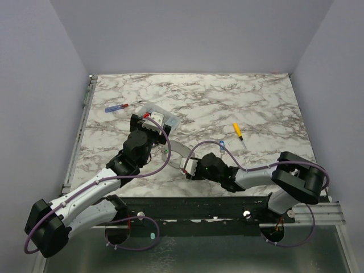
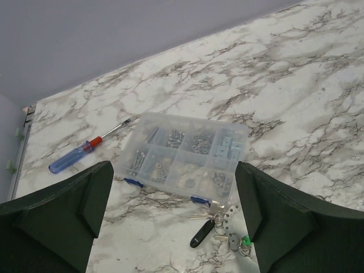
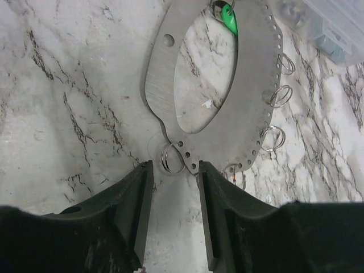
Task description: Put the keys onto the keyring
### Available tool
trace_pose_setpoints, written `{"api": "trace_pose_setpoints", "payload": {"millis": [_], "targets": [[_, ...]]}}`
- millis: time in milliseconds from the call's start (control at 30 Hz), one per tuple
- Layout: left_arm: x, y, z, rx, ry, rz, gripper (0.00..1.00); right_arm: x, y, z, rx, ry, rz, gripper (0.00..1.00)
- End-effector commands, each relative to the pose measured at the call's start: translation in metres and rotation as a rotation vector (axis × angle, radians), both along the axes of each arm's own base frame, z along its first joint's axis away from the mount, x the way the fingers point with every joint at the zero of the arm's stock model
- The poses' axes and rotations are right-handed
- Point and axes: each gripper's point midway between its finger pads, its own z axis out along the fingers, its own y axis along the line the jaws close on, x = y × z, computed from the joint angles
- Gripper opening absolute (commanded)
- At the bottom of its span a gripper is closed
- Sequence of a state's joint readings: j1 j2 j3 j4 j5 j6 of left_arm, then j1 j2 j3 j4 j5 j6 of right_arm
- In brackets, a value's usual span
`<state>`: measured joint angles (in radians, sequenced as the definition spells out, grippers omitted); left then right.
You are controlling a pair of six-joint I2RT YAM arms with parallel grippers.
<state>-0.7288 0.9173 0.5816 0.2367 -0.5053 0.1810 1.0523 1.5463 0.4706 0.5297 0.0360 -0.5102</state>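
1. top view: left gripper [image 1: 149,120] is out over the clear parts box [image 1: 165,118], with a screwdriver [image 1: 116,107] further left. right gripper [image 1: 186,168] sits low on the table [image 1: 256,96] at the near end of the keyring [image 1: 177,151], which lies flat between the arms. orange screwdriver [image 1: 237,130] and blue key [image 1: 222,144] lie loose on the right, well apart from the ring. green key [image 1: 165,152] is at the ring's left side.
2. left wrist view: fingers spread wide, nothing between them. the box is ahead and below. a black fob [image 2: 202,233] lies by the box's near edge, next to the ring's holed rim.
3. right wrist view: the keyring is a flat steel oval with holes along one edge and small wire loops in several of them. jaws are parted a little and hold nothing. one split ring [image 3: 172,158] lies just ahead of the tips, touching the oval's near end. the green key at the far end looks hooked on, but that's not certain.
4. judgement: the step looks like taking hold of the ring's near end.
   - centre the tips on the steel edge, not on the loose loop.
   - a thin plate flat on marble may skid, so close slowly.
   - pin it firmly before the left arm fetches a key.
   - blue is not yet on.
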Motion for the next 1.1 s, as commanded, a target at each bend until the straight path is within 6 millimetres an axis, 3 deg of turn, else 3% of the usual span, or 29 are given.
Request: {"api": "trace_pose_setpoints", "payload": {"millis": [0, 433, 600, 733, 900, 967, 1067], "targets": [[-0.001, -0.002, 0.016, -0.018, -0.027, -0.013, 0.96, 0.004, 0.001, -0.007, -0.055, -0.079, 0.016, 0.45], [-0.002, -0.002, 0.019, -0.024, -0.032, -0.014, 0.96, 0.005, -0.004, -0.025, -0.116, -0.043, -0.019, 0.34], [-0.002, -0.002, 0.019, -0.024, -0.032, -0.014, 0.96, 0.006, -0.002, -0.028, -0.125, -0.007, -0.053, 0.20], [-0.002, -0.002, 0.017, -0.020, -0.030, -0.014, 0.96, 0.008, -0.001, -0.025, -0.126, 0.018, -0.085, 0.25], [-0.002, -0.002, 0.017, -0.020, -0.029, -0.014, 0.96, 0.019, -0.003, -0.015, -0.116, 0.047, -0.212, 0.46], [-0.002, -0.002, 0.017, -0.017, -0.029, -0.014, 0.96, 0.020, -0.004, -0.017, -0.126, 0.078, -0.249, 0.46], [-0.001, -0.002, 0.016, -0.016, -0.028, -0.012, 0.96, 0.015, -0.005, -0.025, -0.146, 0.142, -0.278, 0.35]]}}
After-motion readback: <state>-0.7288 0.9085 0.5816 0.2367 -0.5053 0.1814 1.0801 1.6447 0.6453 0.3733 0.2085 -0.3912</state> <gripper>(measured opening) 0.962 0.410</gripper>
